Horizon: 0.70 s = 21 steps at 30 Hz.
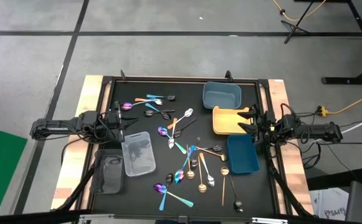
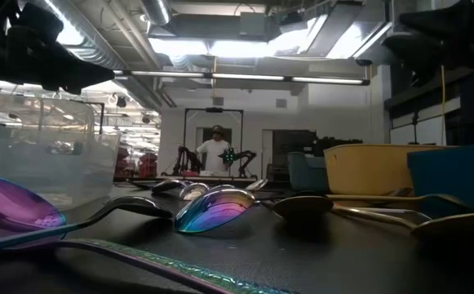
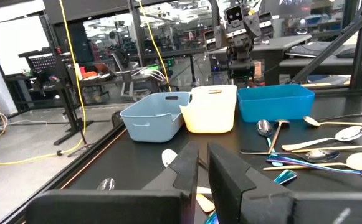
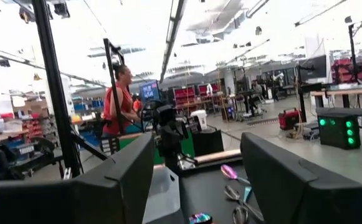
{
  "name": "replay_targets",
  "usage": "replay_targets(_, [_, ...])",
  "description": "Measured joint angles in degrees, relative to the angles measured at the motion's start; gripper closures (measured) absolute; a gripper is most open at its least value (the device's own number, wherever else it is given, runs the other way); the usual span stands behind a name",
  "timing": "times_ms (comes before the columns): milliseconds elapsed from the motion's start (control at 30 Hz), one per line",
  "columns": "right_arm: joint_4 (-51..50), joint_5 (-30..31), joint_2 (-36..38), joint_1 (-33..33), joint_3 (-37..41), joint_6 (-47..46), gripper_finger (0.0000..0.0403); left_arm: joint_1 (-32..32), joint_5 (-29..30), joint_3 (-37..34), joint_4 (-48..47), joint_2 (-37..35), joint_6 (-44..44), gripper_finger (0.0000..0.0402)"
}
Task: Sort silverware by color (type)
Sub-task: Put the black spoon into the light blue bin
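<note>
Several thin spoons (image 1: 187, 163) in purple, teal, black, gold, silver and orange lie flat and scattered over the black table top, most in its middle and near part. In the low view, an iridescent spoon bowl (image 2: 216, 208) and a purple one (image 2: 16, 208) lie close to the camera. My left gripper (image 1: 121, 118) (image 3: 204, 171) hovers at the table's left side, shut and holding nothing. My right gripper (image 1: 248, 121) (image 4: 196, 168) hovers open over the yellow tray (image 1: 229, 120) at the right side, with nothing between its fingers.
A pale blue tray (image 1: 222, 95), the yellow tray and a blue tray (image 1: 242, 154) stand along the right side. A clear tray (image 1: 138, 152) and a dark grey tray (image 1: 109, 171) stand near left. A person in red (image 4: 118, 93) stands in the room beyond the table.
</note>
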<state>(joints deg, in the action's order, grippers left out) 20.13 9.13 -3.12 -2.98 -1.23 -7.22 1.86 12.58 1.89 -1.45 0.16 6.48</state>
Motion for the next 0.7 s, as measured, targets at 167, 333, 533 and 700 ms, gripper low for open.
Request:
replay_targets(167, [-0.20,2.32,-4.75,0.01,-4.70,1.93,0.0171,-0.01,0.00,0.01,0.00,-0.01,0.00,0.0373])
replay_targets(333, [-0.71,3.39,-11.83,0.01,-10.03,6.12,0.0171,0.00,0.00,0.01,-0.01,0.00,-0.02,0.0373])
replay_targets(533, [-2.46,8.54,-21.97,0.01,-16.26,6.65,0.0171,0.00,0.00,0.01,-0.01,-0.01,-0.04,0.0373])
replay_targets(700, [-9.02,10.76,-29.70,0.04,-22.45,7.80,0.0171,-0.01,0.00,0.00,0.00,-0.01,-0.04,0.0373])
